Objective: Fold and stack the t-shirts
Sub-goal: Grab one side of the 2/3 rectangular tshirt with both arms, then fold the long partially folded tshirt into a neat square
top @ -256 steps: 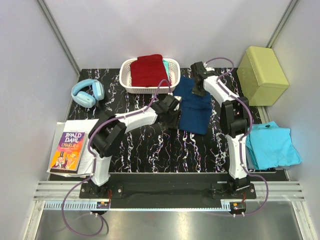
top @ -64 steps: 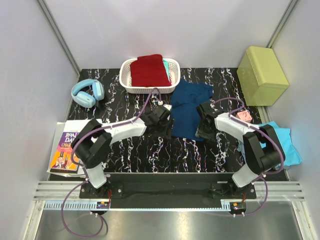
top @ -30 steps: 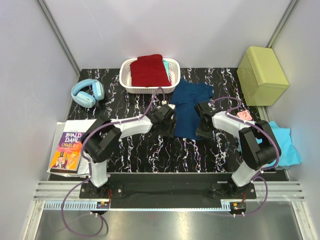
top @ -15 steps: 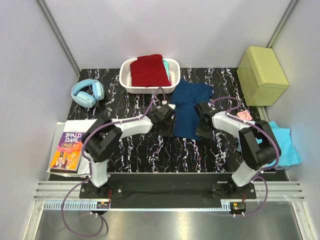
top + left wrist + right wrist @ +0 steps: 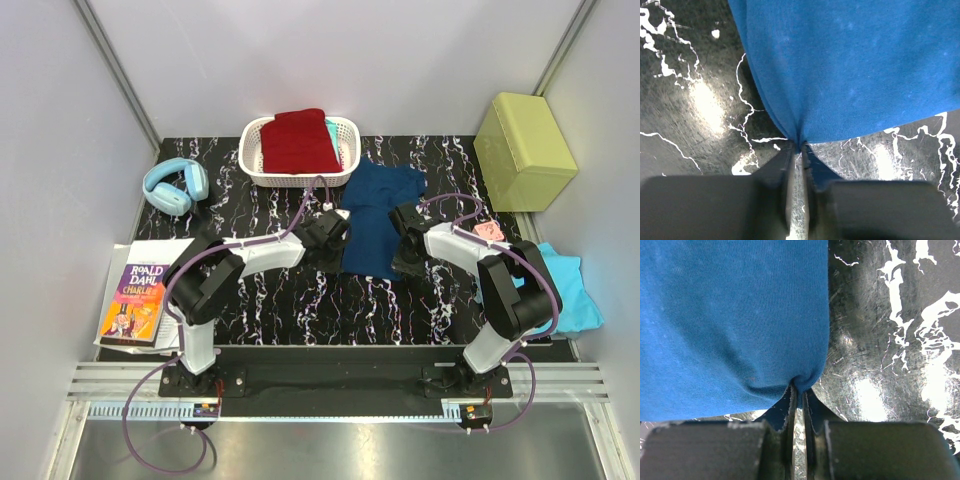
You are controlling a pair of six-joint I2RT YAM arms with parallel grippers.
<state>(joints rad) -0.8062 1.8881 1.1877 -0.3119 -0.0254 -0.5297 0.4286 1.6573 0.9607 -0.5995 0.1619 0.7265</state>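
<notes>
Navy t-shirt (image 5: 378, 215) lies partly folded on the black marbled table (image 5: 300, 300), at mid-depth between the two arms, long axis running near to far.

Near left edge: paperback book (image 5: 135, 300) resting on loose white papers (image 5: 165, 252).

Near right edge: turquoise t-shirt (image 5: 575, 290), folded, partly behind the right arm's elbow. Small pink item (image 5: 488, 231) just beyond it; too small to tell what it is.

Left gripper (image 5: 799, 147): fingers drawn in to a narrow slit, a pinch of the shirt's near hem bunched at the tips. Cloth puckers towards the grip. In the overhead view this gripper (image 5: 340, 250) sits at the shirt's near-left corner.

Right gripper (image 5: 798, 390): same condition, fingers almost together, clamped on a gather of blue cloth at the near-right corner (image 5: 400, 265). Shirt edge runs straight away from the grip; bare table to the right of it.

Further back, left: light blue headphones (image 5: 175, 185) on the table.

Far centre: white slatted basket (image 5: 247, 150), touching or nearly touching the navy shirt's far-left end. Contents: a folded dark red t-shirt (image 5: 298, 140) filling most of it, with a sliver of turquoise cloth (image 5: 333, 130) showing along its right side.

Far right: yellow-green box (image 5: 525, 150), lid on, contents not visible
</notes>
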